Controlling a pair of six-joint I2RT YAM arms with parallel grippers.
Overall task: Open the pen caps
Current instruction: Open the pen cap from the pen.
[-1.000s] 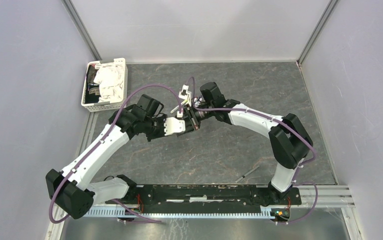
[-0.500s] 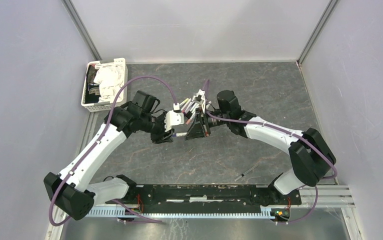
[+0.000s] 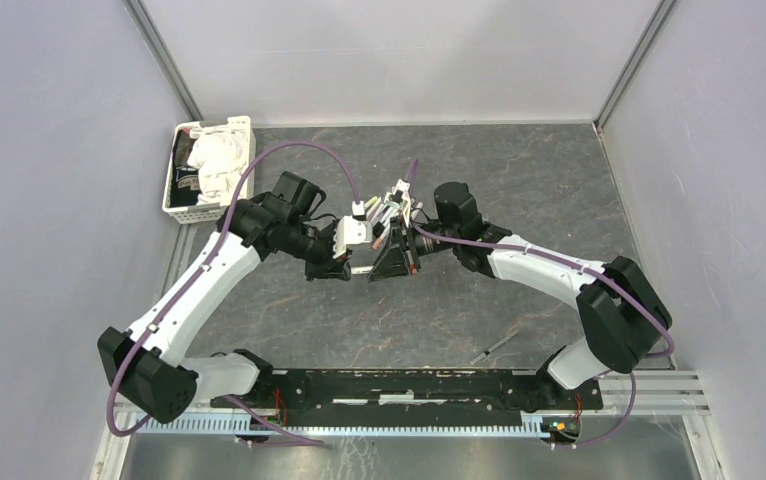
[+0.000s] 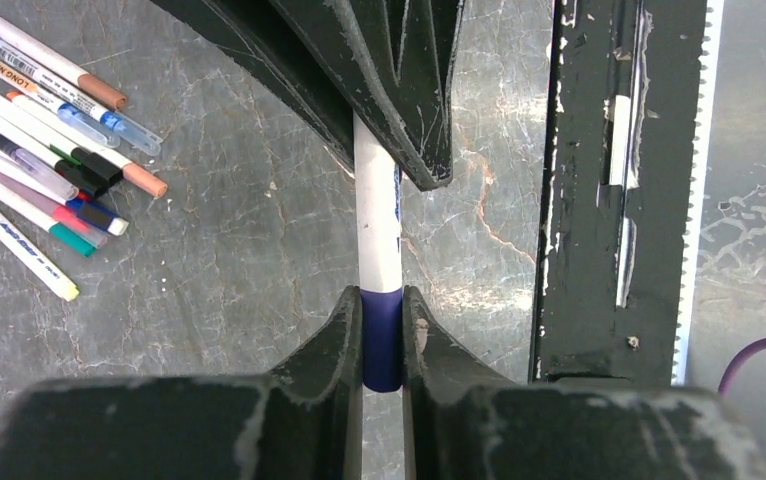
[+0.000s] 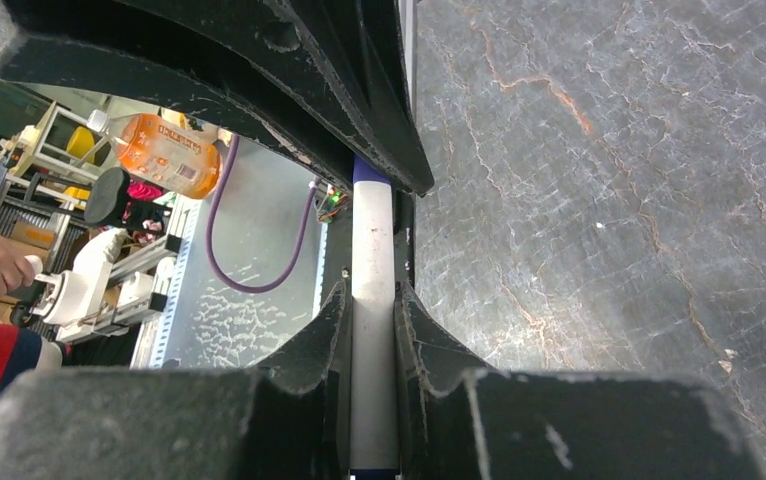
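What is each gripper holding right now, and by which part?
One pen, shared: the left gripper clamps its dark blue cap, the right gripper clamps the white barrel.

L arm (image 3: 209, 280) nudged closer, jaws re-closed on blue cap (image 4: 382, 345), R arm (image 3: 549, 268) swung rightward w/ pen (image 4: 378, 200)

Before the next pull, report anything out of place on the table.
A thin pen-like stick lies alone near the right arm's base, apart from the pen pile. Else nothing odd: left claw pinches the blue cap, right claw the white barrel.
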